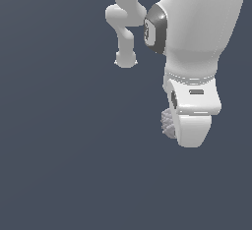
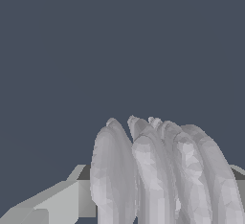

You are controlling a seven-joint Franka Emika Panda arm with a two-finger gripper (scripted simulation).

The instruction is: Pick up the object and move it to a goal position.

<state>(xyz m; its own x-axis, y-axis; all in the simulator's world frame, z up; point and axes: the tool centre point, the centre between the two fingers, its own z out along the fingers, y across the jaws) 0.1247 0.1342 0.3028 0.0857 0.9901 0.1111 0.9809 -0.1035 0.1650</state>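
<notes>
1. In the exterior view the white gripper (image 1: 189,126) hangs at the right of the scene, pointing down over the plain dark-blue tabletop (image 1: 64,165).
2. The object (image 1: 168,123), a small light-grey ribbed lump, shows at the gripper's left edge. Only a bumpy part of it sticks out; the rest is hidden behind the white gripper body.
3. In the wrist view the object (image 2: 158,175) fills the near part of the picture, with its long ridges running side by side. It sits directly at the gripper, and pale finger parts (image 2: 52,204) appear beside it low down.
4. State of the jaws: I cannot tell with certainty. The fingertips are not visible in the exterior view, and the wrist view shows no clear pad pressing on the object. From how close the object sits, I judge that the jaws probably enclose it, but this is only a judgement.
5. The important relation: the object lies right at the jaws, not apart from them, slightly to the left of the gripper body in the exterior view. Its ridges seem to run roughly along the fingers' direction.
6. I cannot tell whether the object touches the tabletop or is lifted; no shadow or contact line is visible.
7. No goal marker is visible in either picture, so how far the task stands I cannot judge.
</notes>
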